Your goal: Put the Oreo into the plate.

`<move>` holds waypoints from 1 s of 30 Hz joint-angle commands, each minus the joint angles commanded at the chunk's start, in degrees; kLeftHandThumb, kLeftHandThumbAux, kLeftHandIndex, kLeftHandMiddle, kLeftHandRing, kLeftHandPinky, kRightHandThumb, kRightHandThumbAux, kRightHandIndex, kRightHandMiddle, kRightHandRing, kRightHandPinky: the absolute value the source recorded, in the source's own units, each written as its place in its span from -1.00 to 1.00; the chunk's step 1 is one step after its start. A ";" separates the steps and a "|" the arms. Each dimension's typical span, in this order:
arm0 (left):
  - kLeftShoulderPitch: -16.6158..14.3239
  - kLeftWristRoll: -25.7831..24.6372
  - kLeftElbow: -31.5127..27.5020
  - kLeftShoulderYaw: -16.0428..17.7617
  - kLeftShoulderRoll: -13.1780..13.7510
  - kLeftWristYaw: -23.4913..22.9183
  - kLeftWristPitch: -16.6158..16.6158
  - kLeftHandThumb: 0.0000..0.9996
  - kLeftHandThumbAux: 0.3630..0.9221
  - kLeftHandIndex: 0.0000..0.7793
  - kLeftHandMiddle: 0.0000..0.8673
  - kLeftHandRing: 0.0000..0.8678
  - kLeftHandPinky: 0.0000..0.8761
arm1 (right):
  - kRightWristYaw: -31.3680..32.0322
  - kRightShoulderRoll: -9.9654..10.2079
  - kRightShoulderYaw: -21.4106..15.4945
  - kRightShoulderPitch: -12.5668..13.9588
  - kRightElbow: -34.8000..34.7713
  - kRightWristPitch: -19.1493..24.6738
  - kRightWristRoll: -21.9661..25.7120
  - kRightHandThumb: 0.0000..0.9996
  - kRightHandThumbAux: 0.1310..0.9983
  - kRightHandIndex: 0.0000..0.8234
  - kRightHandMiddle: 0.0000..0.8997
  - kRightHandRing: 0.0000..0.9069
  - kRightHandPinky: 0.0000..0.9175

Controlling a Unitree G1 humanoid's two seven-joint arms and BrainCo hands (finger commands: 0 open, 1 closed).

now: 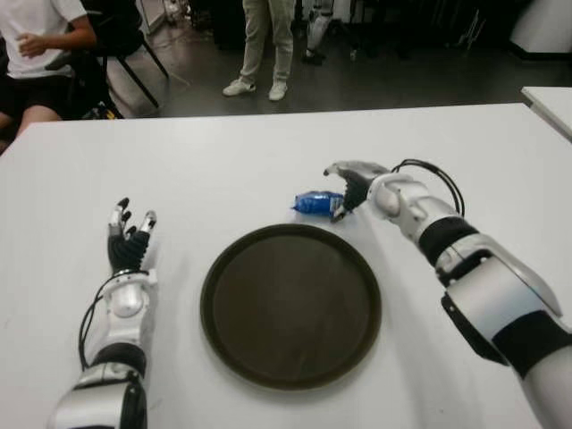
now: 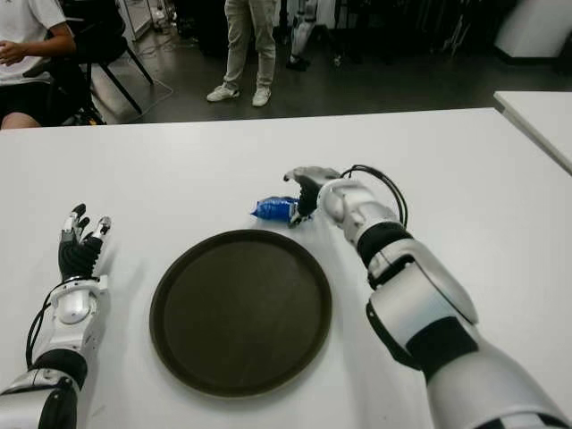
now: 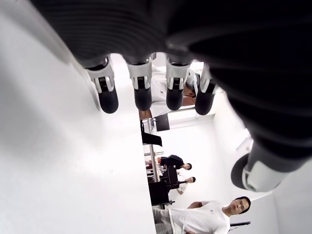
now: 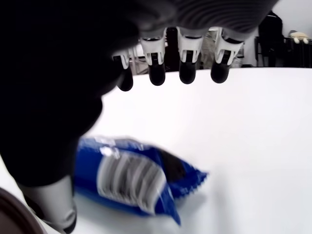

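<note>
The right hand [image 1: 350,189] is held just above the white table [image 1: 268,161], beyond the far right rim of the plate [image 1: 291,306]. Its fingers [image 4: 187,66] are spread and extended, with the thumb [image 4: 53,209] set apart below them, so nothing is clamped. The Oreo [image 1: 317,203] (a small blue packet with a white striped patch on it) is seen lying flat on the table within the open span of this hand, between the fingers above and the thumb beside it; whether any fingertip is touching the wrapper cannot be told. The packet is placed just beyond the plate's far edge, outside it, at the left side of the right hand.

The plate, dark, round and shallow, is set at the middle of the table.

The left hand [image 1: 130,239] is shown to the left of the plate, well apart from it, with its fingers [image 3: 141,95] straight and relaxed and nothing held.

Beyond the table's far edge, a standing person [image 1: 264,45] and a seated person [image 1: 36,45] are seen.
</note>
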 joint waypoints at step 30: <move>-0.20 -0.04 0.20 -0.06 -0.18 -0.12 -0.34 -0.35 -0.19 -0.95 -0.94 -1.00 -1.00 | 1.04 0.87 1.98 -1.35 0.64 1.31 -1.44 -1.00 0.07 -1.00 -1.00 -1.00 -1.00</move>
